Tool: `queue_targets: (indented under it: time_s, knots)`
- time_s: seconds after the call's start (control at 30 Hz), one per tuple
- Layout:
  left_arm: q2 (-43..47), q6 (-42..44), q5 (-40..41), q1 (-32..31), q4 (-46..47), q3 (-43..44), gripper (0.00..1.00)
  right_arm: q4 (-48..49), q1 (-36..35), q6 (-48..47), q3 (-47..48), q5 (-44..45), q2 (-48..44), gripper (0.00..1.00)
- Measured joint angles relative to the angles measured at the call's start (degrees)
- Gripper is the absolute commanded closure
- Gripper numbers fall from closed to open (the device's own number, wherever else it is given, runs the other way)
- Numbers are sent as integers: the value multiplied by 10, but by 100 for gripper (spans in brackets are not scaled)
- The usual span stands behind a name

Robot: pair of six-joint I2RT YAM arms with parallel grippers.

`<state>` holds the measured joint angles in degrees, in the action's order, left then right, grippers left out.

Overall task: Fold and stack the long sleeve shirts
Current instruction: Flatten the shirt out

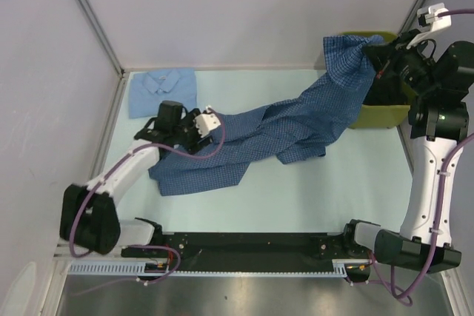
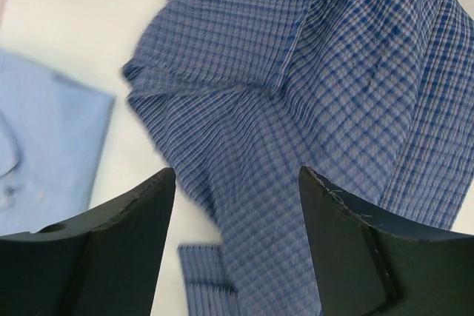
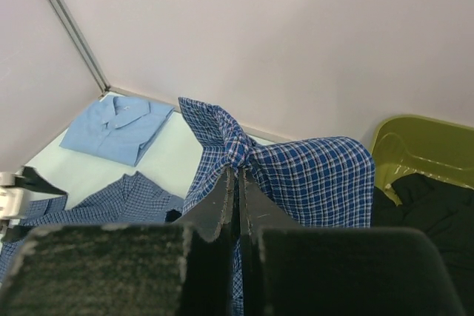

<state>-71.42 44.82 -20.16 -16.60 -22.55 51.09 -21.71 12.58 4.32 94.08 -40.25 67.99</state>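
The checked medium-blue long sleeve shirt (image 1: 281,127) stretches from the table's left middle up to the back right. My right gripper (image 1: 374,57) is shut on a bunched part of it (image 3: 241,149) and holds that end raised beside the bin. My left gripper (image 1: 211,125) hovers over the shirt's left end, which lies crumpled on the table (image 2: 333,94). Its jaws stand open (image 2: 237,175) with nothing pinched between them. The plain pale blue shirt (image 1: 163,92) lies folded flat at the back left corner (image 3: 115,127), just left of my left gripper (image 2: 44,153).
A yellow-green bin (image 1: 385,112) stands at the back right with dark cloth (image 3: 429,212) inside. White walls close the table at the back and left. Pale green tabletop (image 1: 296,190) shows in front of the checked shirt.
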Motion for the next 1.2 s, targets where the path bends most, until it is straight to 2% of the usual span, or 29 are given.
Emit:
queue_targets:
  time_s: [0.13, 0.23, 0.57, 0.63, 0.67, 0.73, 0.77, 0.87, 1.0, 1.1, 1.17, 1.2]
  knots:
    - [-120, -8, 5, -36, 41, 38, 29, 5, -5, 2, 0, 6, 9, 100]
    - [-175, -9, 5, -54, 47, 65, 29, 5, -17, 1, 0, 16, 18, 100]
    - [-269, -8, -12, -75, 67, 125, 31, 4, -83, -15, 1, 50, 47, 100]
    - [-284, -8, -21, -75, 66, 132, 34, 3, -96, -18, 4, 58, 54, 100]
    - [-289, -8, -25, -75, 66, 136, 49, 2, -101, -19, 6, 61, 56, 100]
    - [-301, -12, -30, -76, 66, 144, 67, 1, -113, -24, 11, 67, 60, 100]
    - [-306, -15, -30, -76, 66, 148, 80, 1, -117, -27, 12, 70, 60, 100]
    - [-319, -23, -29, -74, 67, 160, 100, 1, -136, -36, 13, 84, 60, 100]
    - [-318, -44, -30, -56, 66, 167, 100, -7, -180, -57, 13, 96, 66, 100]
    - [-304, -67, -31, -14, 57, 172, 100, -15, -243, -81, -4, 101, 66, 100]
    - [-289, -80, -31, 19, 45, 179, 100, -19, -325, -114, -42, 114, 60, 78]
    - [-282, -86, -31, 35, 39, 187, 100, -26, -370, -135, -68, 120, 58, 47]
